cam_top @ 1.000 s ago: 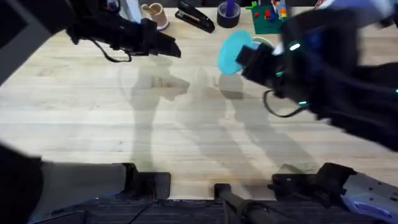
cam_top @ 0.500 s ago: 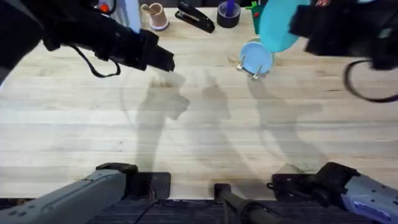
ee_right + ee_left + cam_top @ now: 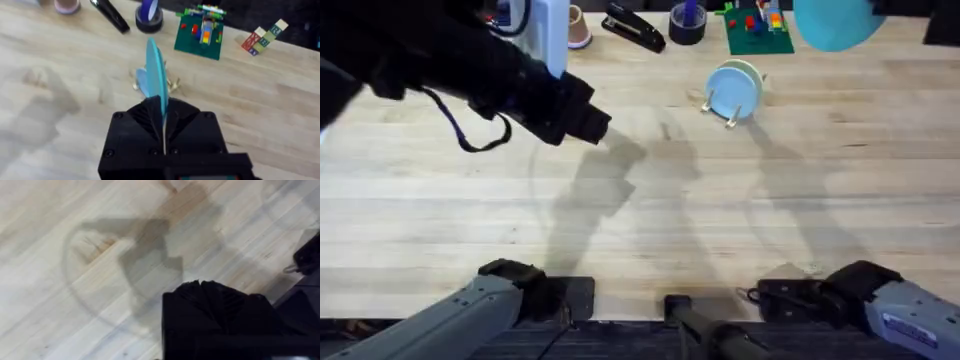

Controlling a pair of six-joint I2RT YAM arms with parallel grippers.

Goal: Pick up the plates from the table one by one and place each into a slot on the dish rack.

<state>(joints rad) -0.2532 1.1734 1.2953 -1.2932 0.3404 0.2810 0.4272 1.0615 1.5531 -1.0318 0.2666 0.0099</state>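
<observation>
Right hand [image 3: 161, 131] grips turquoise plate [image 3: 156, 75] edge-on, above rack [image 3: 152, 84] (two plates slotted). Align with free slot, lower straight. Left hand [image 3: 212, 297] clenched, empty.

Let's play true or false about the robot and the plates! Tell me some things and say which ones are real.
1. The right gripper is pinching a turquoise plate by its edge. True.
2. A light blue plate already stands upright in the dish rack. True.
3. The left gripper is holding a plate. False: it holds nothing and hangs over bare table.
4. The green baseplate with colourful blocks lies near the arms' bases. False: it sits at the far edge of the table, beyond the dish rack.
5. The turquoise plate is lying flat on the table. False: it is lifted up in the air, held by the right gripper.
</observation>
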